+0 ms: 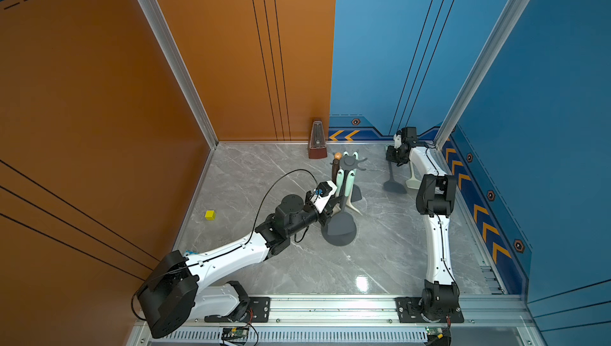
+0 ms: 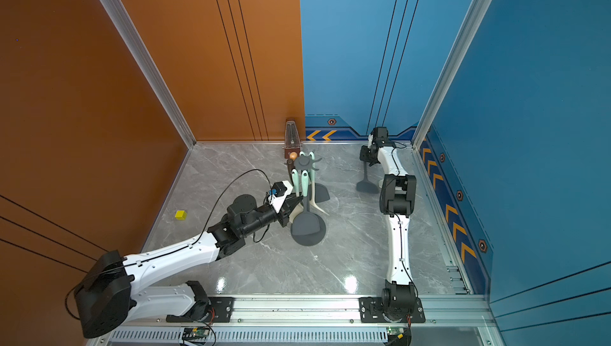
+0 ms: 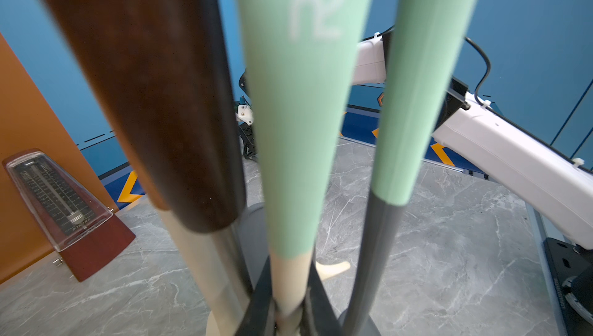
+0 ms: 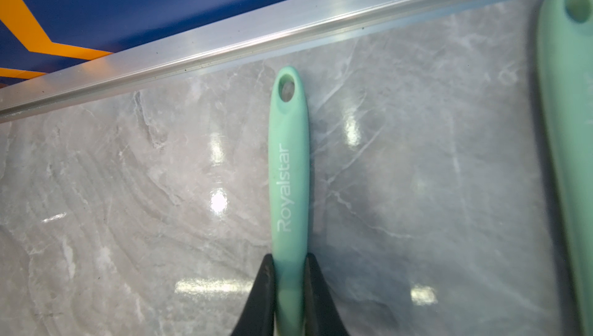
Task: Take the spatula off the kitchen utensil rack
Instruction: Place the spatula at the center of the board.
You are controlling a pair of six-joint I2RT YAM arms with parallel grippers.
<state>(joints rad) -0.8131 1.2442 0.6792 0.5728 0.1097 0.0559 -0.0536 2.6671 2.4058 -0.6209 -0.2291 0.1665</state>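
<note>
The kitchen utensil rack (image 1: 349, 162) (image 2: 302, 162) stands mid-table on its round base (image 1: 340, 241), with several utensils hanging from its prongs. One is the spatula (image 1: 340, 179) (image 3: 298, 126), with a mint handle and a cream neck. My left gripper (image 1: 334, 207) (image 2: 296, 204) (image 3: 290, 286) is shut on that cream neck, low beside the pole. Far to the right, by the back wall, my right gripper (image 1: 393, 162) (image 4: 290, 260) is shut on the mint handle (image 4: 288, 164) of a dark-headed utensil (image 1: 394, 186) that is off the rack.
Beside the spatula hang a dark turner (image 1: 340, 225) with a mint handle (image 3: 417, 109) and a brown wooden-handled tool (image 1: 335, 169). A cream utensil (image 1: 413, 180) lies under the right arm. A metronome (image 1: 317, 144) stands at the back wall and a yellow cube (image 1: 210, 214) sits at the left.
</note>
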